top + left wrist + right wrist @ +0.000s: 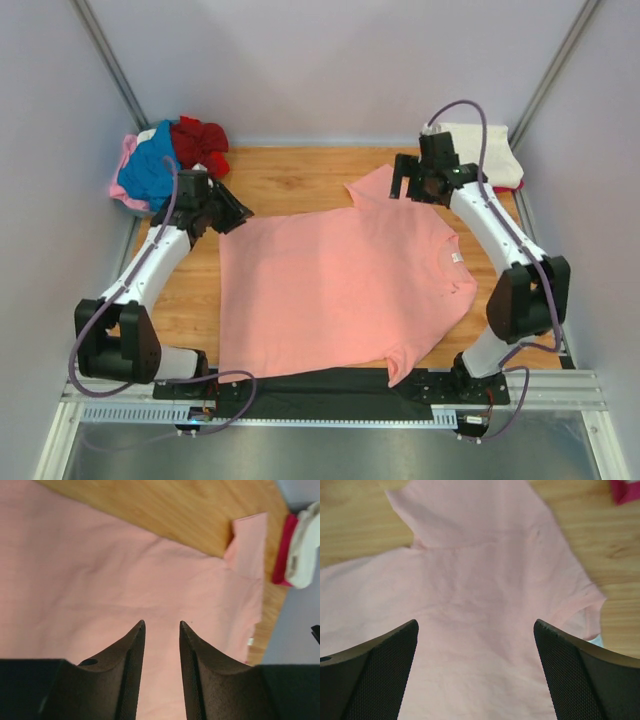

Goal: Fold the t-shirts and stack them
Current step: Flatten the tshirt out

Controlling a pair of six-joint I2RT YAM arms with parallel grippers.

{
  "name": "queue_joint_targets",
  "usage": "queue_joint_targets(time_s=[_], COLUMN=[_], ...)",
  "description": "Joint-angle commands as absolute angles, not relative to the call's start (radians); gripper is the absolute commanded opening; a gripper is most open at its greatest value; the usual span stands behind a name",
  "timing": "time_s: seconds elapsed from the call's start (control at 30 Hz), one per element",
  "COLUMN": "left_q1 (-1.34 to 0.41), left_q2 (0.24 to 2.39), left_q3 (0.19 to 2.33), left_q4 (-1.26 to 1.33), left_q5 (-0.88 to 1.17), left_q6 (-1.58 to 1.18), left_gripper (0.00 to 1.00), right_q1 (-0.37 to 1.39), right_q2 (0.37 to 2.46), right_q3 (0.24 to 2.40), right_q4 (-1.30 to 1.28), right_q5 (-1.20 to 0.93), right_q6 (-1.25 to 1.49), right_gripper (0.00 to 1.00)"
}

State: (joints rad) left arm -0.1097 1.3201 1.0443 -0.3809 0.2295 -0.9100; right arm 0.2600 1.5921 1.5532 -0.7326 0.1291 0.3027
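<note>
My left pincer (161,625) has its tips slightly parted with nothing between them, and my right pincer (476,625) is spread wide. Both are above the salmon-pink t-shirt (340,290), which lies flat beneath them on the desk (290,180). Beyond the left pincer sits a heap of blue, dark red and pink shirts (150,175); behind the right pincer lies a cream shirt (490,150).

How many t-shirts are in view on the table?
6: salmon shirt spread in the middle; blue shirt, dark red shirt and pale pink shirt heaped far left; cream shirt and crimson shirt together far right. More may be hidden.
</note>
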Motion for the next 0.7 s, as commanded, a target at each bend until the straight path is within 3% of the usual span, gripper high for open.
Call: queue_joint_targets(time_s=[0.0,0.23,0.67], left_q1=[-0.135,-0.166,-0.166], left_q2=[1.393,1.682,2.041], left_q3=[1.034,1.147,1.465], left_q4=[-0.442,-0.489,-0.612], left_q5=[0.132,0.065,-0.080], left_q6=[-0.721,-0.683,-0.623], left_gripper=[0.40,0.33,0.29], right_q1=[0.258,0.258,0.226], right_q2=[1.687,1.871,2.302], right_q3=[1.466,1.554,1.905], right_q4=[-0.693,-0.715,-0.828], right_q5=[0.016,-0.032,-0.054], right_q6=[0.333,0.339,0.385], right_gripper=[0.99,0.99,0.95])
